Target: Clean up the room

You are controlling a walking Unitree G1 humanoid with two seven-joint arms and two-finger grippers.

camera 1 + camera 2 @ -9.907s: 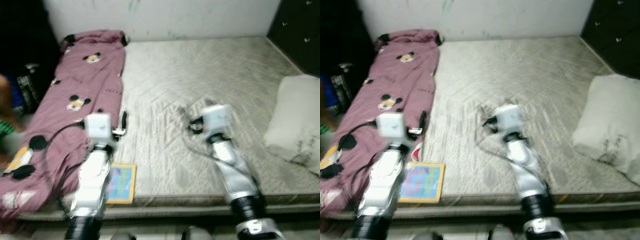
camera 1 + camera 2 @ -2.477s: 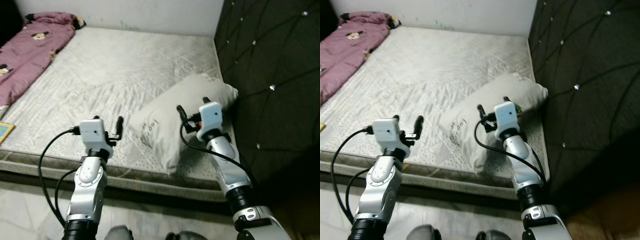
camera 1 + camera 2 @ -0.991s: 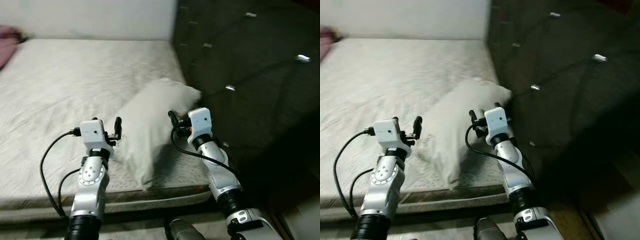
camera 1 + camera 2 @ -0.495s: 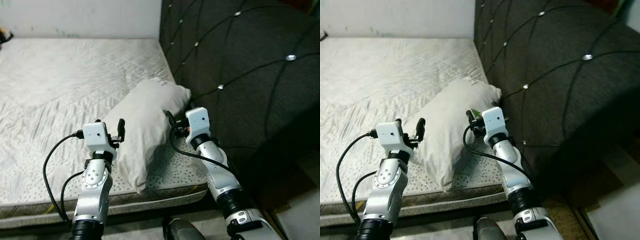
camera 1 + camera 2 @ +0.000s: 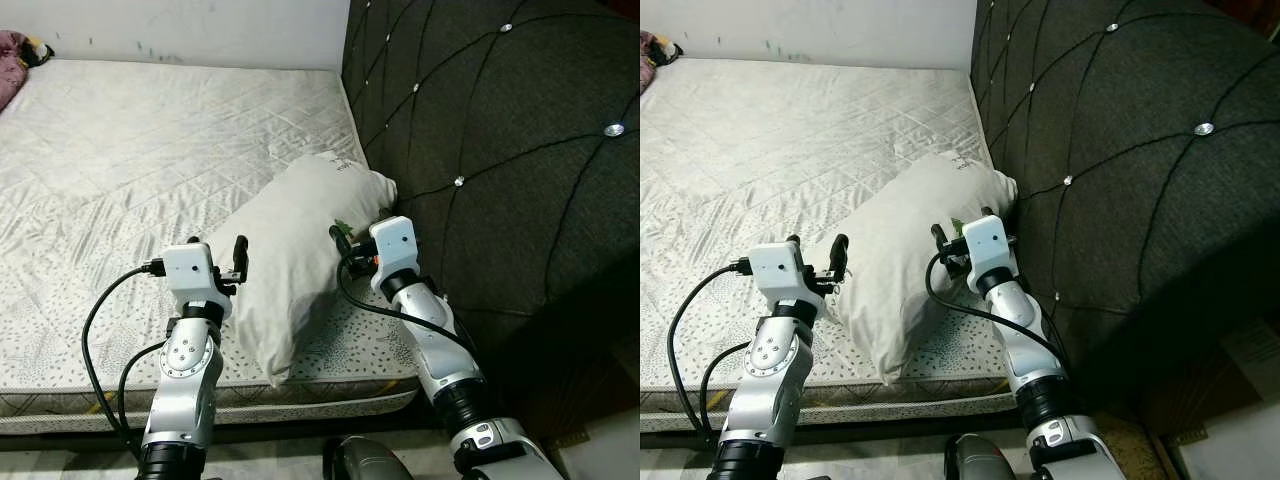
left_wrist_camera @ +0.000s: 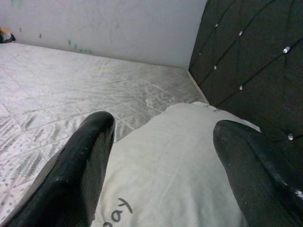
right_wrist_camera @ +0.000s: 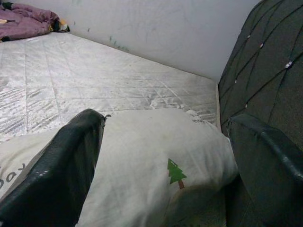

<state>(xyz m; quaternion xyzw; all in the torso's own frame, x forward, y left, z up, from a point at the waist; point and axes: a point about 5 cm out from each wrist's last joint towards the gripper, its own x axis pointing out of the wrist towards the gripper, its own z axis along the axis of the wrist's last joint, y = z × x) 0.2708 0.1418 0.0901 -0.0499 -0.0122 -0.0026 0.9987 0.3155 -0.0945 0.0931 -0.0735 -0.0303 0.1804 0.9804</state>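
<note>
So you're parked at the corner of the bed now, with the white pillow (image 5: 290,255) lying slantwise on the bare quilted mattress (image 5: 150,150), its far end tucked against the dark tufted headboard (image 5: 480,120). There's some dark handwriting on the near end of the pillow; from your left wrist view you can only catch loopy letters, something like "boy" or "bay", I can't really read it. A little green tree print (image 7: 176,172) shows on the pillow's side in your right wrist view, and there's a small dark mark near its far end too.

Your left gripper (image 6: 161,156) hovers right over the near end of the pillow with its fingers wide apart, the pillow sitting between them. Your right gripper (image 7: 165,156) is the same deal at the headboard side, fingers spread, not closed on anything.

No containers anywhere that I can make out.

Compared to half a second back, the view has swung a bit, so the pink blanket (image 5: 15,45) peeks in at the far corner of the mattress again. The pillow lies where it was.
</note>
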